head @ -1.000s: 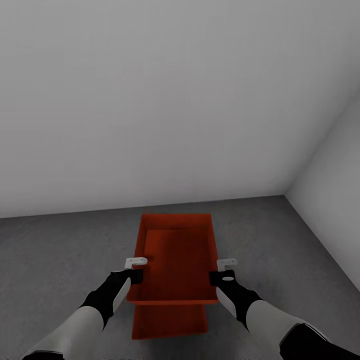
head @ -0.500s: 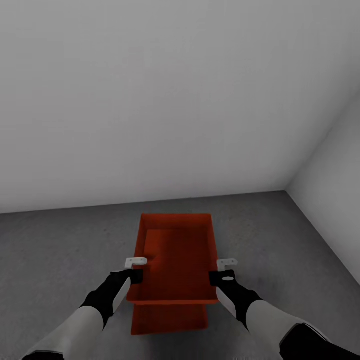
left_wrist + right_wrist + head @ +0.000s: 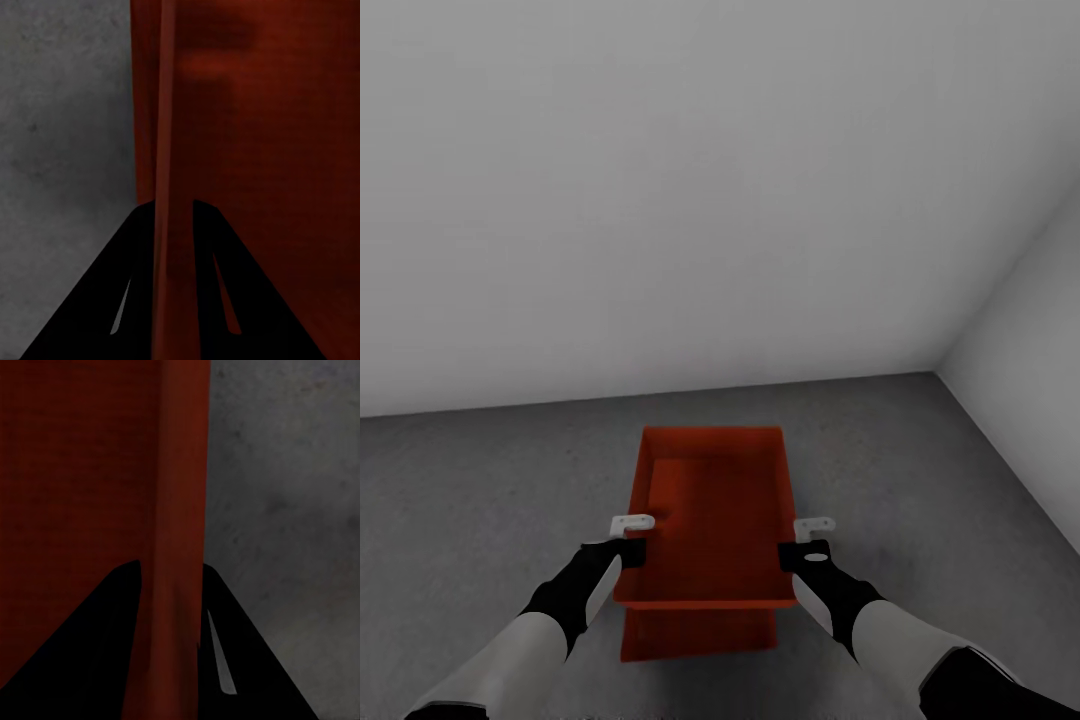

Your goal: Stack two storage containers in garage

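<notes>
grey garage floor (image 3: 470, 500) meets plain white walls (image 3: 660, 200). both grippers, left gripper (image 3: 628, 538) and right gripper (image 3: 806, 540), have jaws pinched on the side walls of the top container (image 3: 710, 510), held over the bottom container (image 3: 700, 635). i think letting go off-center could make it slide off.
</notes>
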